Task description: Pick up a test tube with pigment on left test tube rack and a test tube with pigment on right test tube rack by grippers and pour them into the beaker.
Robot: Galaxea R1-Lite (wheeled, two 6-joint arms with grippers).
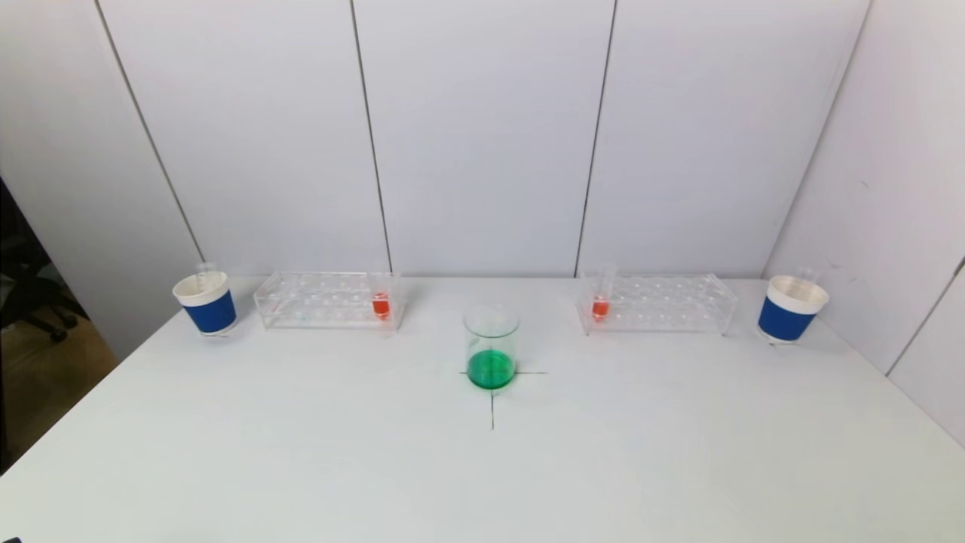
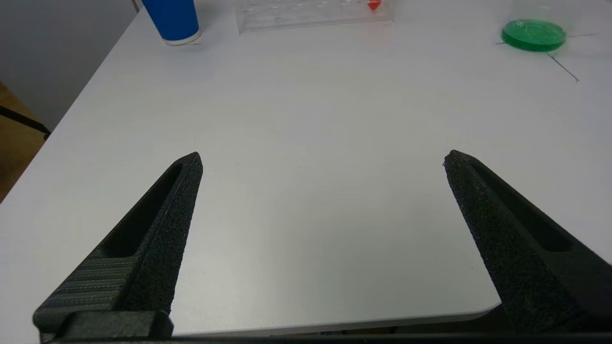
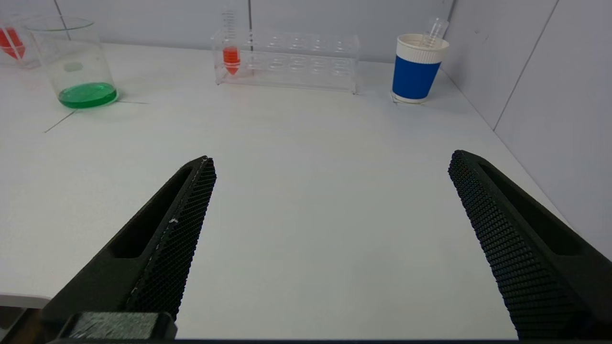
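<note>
A glass beaker (image 1: 491, 347) with green liquid in its bottom stands at the table's middle on a black cross mark. The clear left test tube rack (image 1: 328, 300) holds a test tube with red pigment (image 1: 381, 303) at its inner end. The clear right test tube rack (image 1: 656, 303) holds another test tube with red pigment (image 1: 601, 302) at its inner end. Neither arm shows in the head view. My left gripper (image 2: 322, 160) hangs open over the near left table, empty. My right gripper (image 3: 332, 160) hangs open over the near right table, empty, far short of the right rack (image 3: 287, 59).
A blue-and-white paper cup (image 1: 206, 302) with an empty tube stands left of the left rack. A matching cup (image 1: 790, 308) with an empty tube stands right of the right rack. Walls close the back and the right side; the table's left edge drops to the floor.
</note>
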